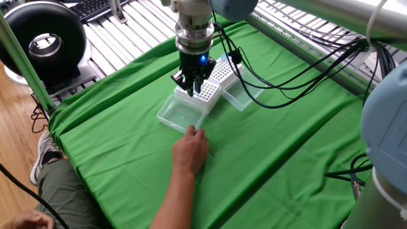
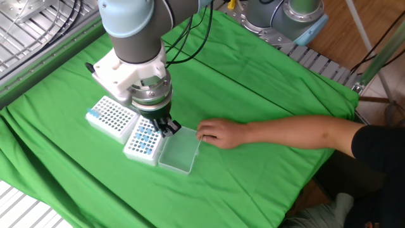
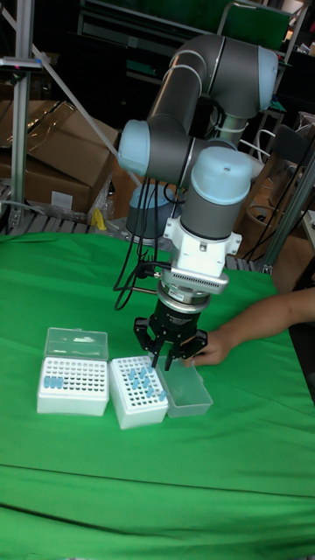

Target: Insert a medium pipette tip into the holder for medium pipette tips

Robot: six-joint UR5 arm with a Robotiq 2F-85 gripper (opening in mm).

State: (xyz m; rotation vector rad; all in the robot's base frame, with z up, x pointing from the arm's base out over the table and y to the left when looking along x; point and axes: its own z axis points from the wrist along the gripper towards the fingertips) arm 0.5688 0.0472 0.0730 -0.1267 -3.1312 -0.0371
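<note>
The holder [image 3: 138,391] is a white perforated box with several blue pipette tips standing in it, also seen from the sides as holder [image 1: 208,93] and holder [image 2: 143,140]. My gripper [image 3: 168,360] hangs low at the holder's right edge, above the seam with its clear hinged lid [image 3: 189,390]. The fingers are partly open. No pipette tip can be seen between them. From the sides the gripper [image 1: 193,87] [image 2: 166,129] shows black fingers close over the box.
A second white tip box [image 3: 73,383] [image 2: 109,116] [image 1: 224,71] stands beside the holder, its clear lid [image 1: 241,97] open. A person's hand [image 2: 216,133] [image 1: 191,149] [image 3: 214,346] rests on the green cloth, touching the holder's lid [image 2: 178,152].
</note>
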